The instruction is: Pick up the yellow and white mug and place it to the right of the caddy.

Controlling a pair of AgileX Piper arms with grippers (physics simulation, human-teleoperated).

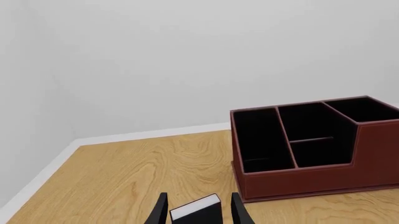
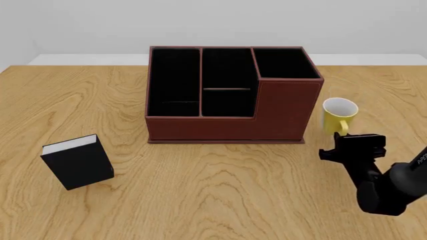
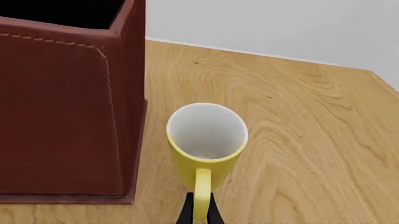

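The yellow and white mug [image 2: 339, 114] stands upright on the table just right of the caddy [image 2: 227, 97], its handle turned toward my right arm. In the right wrist view the mug [image 3: 206, 140] shows its white inside beside the caddy's red-brown wall [image 3: 68, 107]. My right gripper [image 3: 199, 205] has its two fingers pressed against either side of the handle, and in the front view this gripper [image 2: 341, 136] sits low in front of the mug. My left gripper [image 1: 199, 196] is open and holds nothing; the caddy [image 1: 311, 144] lies ahead of it to one side.
A small black book [image 2: 77, 161] with white pages stands at the front left of the wooden table. The same book [image 1: 196, 210] lies beyond the left fingers in the wrist view. The table's far edge [image 2: 80, 60] meets a pale wall.
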